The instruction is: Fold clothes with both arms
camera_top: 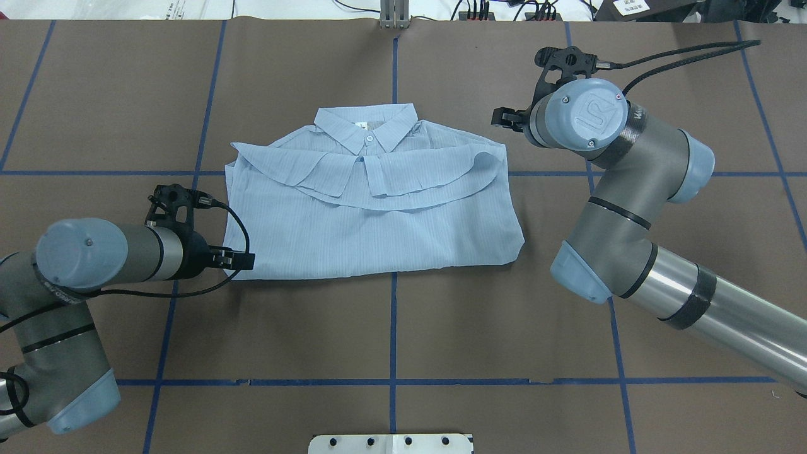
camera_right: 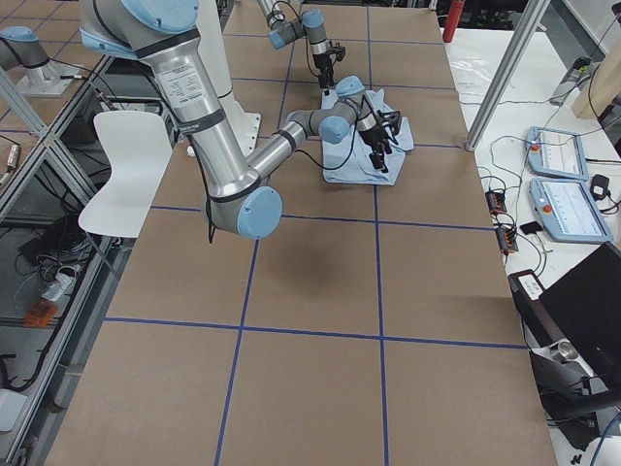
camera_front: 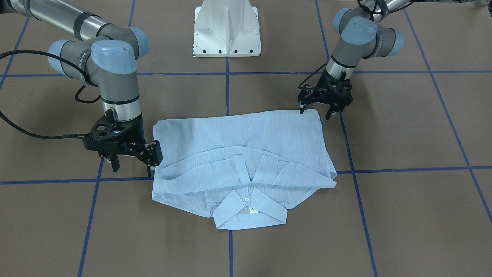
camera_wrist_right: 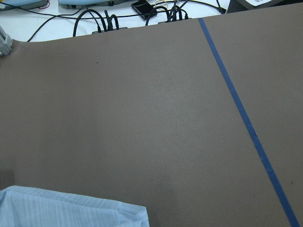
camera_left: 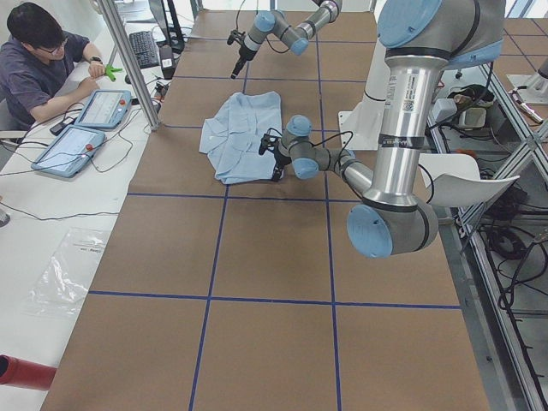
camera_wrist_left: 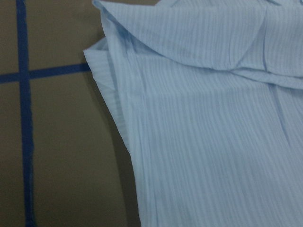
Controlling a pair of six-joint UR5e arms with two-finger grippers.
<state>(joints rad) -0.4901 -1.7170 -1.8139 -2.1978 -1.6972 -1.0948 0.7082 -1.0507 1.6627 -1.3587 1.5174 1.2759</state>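
Worktop [camera_top: 302,328] has the shirt [camera_top: 378,227] at its middle, part-folded, collar away from robot; looks thin, light, floppy, so pinch all layers at corners/edges. Left tool [camera_front: 315,113] straddles a robot-side corner, right tool [camera_front: 133,169] sits beside the opp. edge, both spread & empty. Front view shows that; overhead shows jaws beside wrists, left wrist cam shows stacked edge layers.

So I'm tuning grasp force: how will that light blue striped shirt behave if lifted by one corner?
Probably floppy: the thin, light blue striped button-up shirt lies in soft, wavy folded layers, so it would likely sag and unfold. Likely light, as the cloth looks thin. Pushed across the brown table cover, it may bunch rather than slide.
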